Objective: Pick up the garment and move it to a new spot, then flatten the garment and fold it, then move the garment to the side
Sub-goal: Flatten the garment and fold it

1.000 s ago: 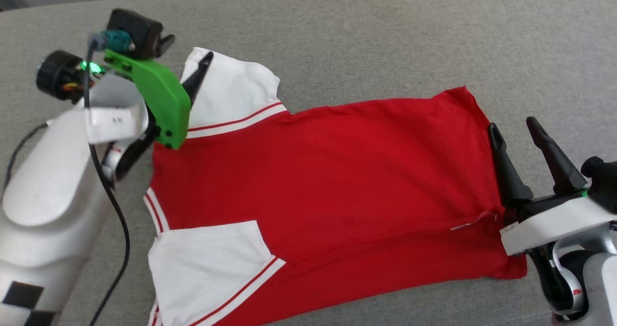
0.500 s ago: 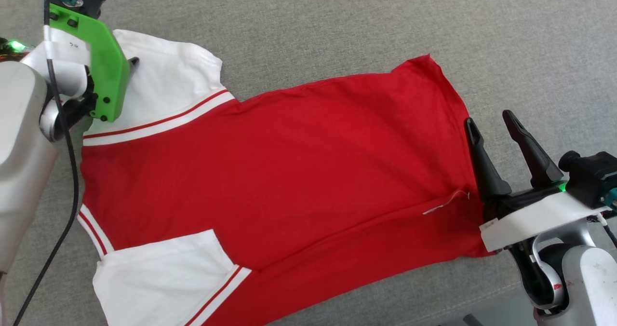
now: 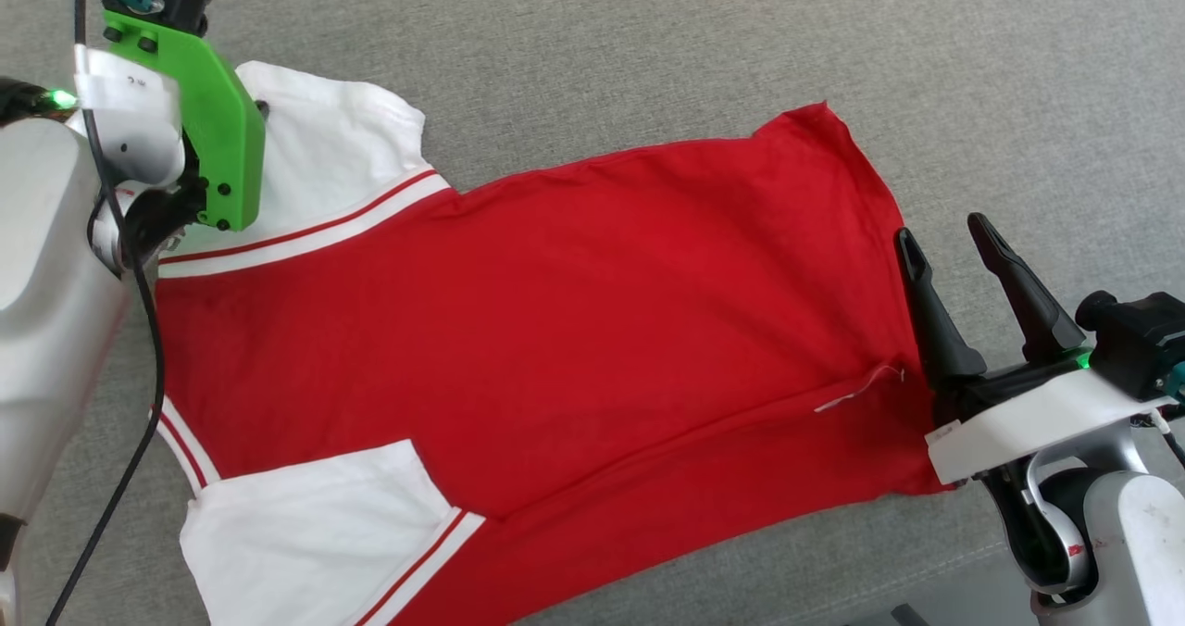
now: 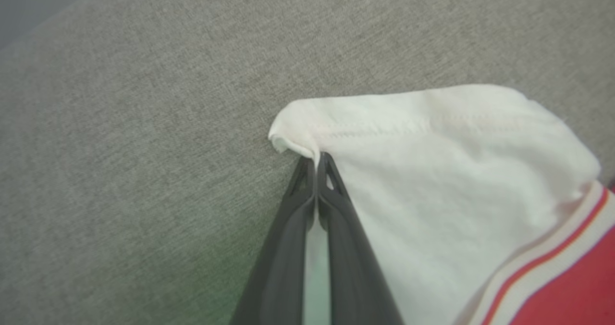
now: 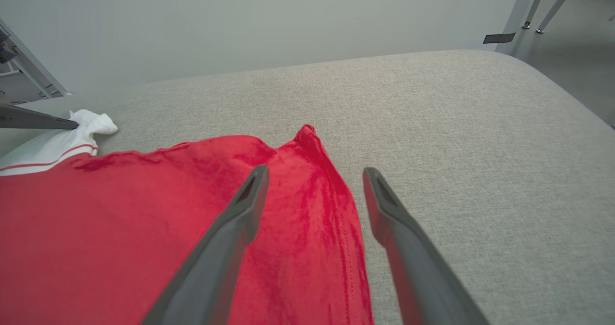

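Garment (image 3: 555,330) lay spread on the grey cushion (image 3: 648,43), plain red side up, sleeves toward the robot's left, bottom hem (image 3: 884,191) toward its right.

Left gripper (image 4: 317,164) was pinched tight on the very corner of the far white sleeve (image 4: 432,171), with only a sliver of cloth between the tips. Right gripper (image 3: 940,228) was spread wide and empty at the hem; in the right wrist view, 1 finger sat over red cloth and 1 over bare cushion.

Risks as I read them:
- The sleeve bite looked thin. Any hard pull could strip the corner out of the tips.
- Only 1 end was held. Pulling from the left alone would likely drag and skew the shirt, not tension it.
- The hem lay flat. The right gripper could close on just 1 layer, or on nothing, unless it came down onto the edge.
- A long crease (image 3: 694,450) ran across the near side. Folding over it would lock it in.
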Robot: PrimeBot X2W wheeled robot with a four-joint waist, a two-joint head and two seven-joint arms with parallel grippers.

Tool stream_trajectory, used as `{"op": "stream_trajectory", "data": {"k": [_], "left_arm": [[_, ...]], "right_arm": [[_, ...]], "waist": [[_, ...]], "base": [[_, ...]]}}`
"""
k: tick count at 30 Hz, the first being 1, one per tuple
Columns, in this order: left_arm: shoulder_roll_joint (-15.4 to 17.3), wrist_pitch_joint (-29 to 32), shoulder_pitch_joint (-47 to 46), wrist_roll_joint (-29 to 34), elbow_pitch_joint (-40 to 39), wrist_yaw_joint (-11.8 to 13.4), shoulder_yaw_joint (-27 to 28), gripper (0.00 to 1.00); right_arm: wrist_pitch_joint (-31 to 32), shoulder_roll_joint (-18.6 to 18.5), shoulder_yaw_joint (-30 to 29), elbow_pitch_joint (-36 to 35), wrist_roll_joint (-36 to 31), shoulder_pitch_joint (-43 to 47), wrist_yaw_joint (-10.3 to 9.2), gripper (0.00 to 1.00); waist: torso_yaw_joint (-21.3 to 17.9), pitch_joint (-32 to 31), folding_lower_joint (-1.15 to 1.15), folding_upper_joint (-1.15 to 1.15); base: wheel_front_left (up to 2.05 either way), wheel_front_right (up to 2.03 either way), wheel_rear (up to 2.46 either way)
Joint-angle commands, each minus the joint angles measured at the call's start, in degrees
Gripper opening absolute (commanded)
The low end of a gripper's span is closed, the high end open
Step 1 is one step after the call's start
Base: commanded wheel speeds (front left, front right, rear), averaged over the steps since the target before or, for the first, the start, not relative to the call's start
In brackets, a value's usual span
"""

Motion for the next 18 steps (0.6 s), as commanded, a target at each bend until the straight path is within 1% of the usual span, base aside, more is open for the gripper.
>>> {"op": "stream_trajectory", "data": {"k": [1,8,14,18], "left_arm": [[-0.51,-1.37,1.82,-0.19,0.4,-0.17,-0.86,0.0],[-0.87,-9.88,1.52,-0.61,-0.27,-0.17,-0.4,0.0],[-0.39,-14.51,4.43,-1.98,-5.3,-0.17,-1.71,0.0],[0.21,-16.57,7.04,-1.62,-10.33,0.28,-2.05,0.0]], "right_arm": [[0.22,-0.42,0.0,0.09,0.51,-1.03,-0.05,1.0],[2.52,-2.22,-0.93,0.45,0.65,-0.48,-0.05,1.0],[7.6,-4.73,-2.14,0.35,0.69,0.96,-0.05,1.0],[12.42,-6.81,-3.44,-0.06,0.67,0.82,-0.05,1.0]], "waist": [[0.64,-0.52,0.0,0.0],[3.35,-3.7,0.0,0.0],[7.41,-6.73,0.0,0.0],[10.22,-7.95,0.0,0.0]], "base": [[0.0,0.0,0.0],[0.0,0.0,0.0],[0.0,0.0,0.0],[0.0,0.0,0.0]]}}
